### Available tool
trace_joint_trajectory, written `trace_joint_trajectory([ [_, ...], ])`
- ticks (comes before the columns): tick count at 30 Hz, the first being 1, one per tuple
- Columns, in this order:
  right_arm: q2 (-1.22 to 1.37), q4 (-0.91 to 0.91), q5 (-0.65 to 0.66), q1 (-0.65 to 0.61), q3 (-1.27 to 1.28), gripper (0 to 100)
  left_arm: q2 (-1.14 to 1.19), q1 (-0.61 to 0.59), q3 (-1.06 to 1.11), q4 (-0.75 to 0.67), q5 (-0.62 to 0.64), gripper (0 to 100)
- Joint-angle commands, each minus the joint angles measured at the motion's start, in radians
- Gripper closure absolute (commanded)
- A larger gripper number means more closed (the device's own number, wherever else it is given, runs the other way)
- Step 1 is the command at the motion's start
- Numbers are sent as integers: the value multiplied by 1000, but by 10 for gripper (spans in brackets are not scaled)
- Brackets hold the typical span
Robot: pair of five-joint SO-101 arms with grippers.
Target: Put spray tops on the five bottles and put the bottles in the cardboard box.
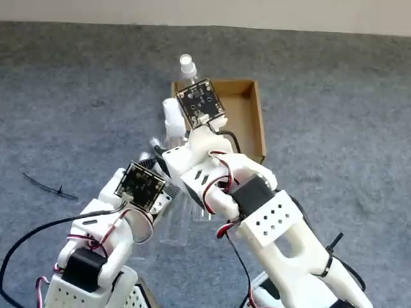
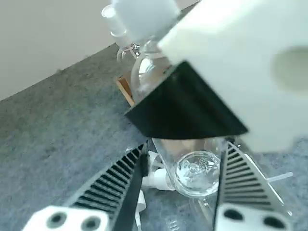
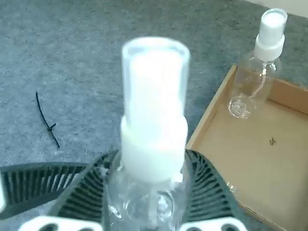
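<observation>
While right pincer (image 3: 147,192) clamps spray-topped bottle (image 3: 154,110) by neck, left pincer (image 2: 185,168) open around its base, cardboard box (image 3: 269,168) nearby

Small robotics lab or maker bench, by the look of it: grey carpet (image 1: 77,96) across the whole work surface, a plain pale wall (image 1: 257,13) along the top edge, two white printed arms (image 1: 282,231) carrying bare circuit boards (image 1: 201,102) and loose red-and-black wires (image 1: 221,186), and a stray cable tie (image 1: 51,188) at left.
</observation>
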Motion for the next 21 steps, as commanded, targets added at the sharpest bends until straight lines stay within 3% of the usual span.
trace_joint_trajectory([
  [1, -2, 30, -2, -16, -54, 995, -8, -44, -5, -46, 3, 790],
  [5, 1, 24, 68, 27, -54, 995, -12, -44, -5, -41, 3, 790],
  [13, 62, -127, 107, 389, -151, 995, -19, -42, 4, -28, 6, 790],
  [21, 458, -361, 143, 478, -343, 995, -21, -45, 33, -32, 3, 790],
])
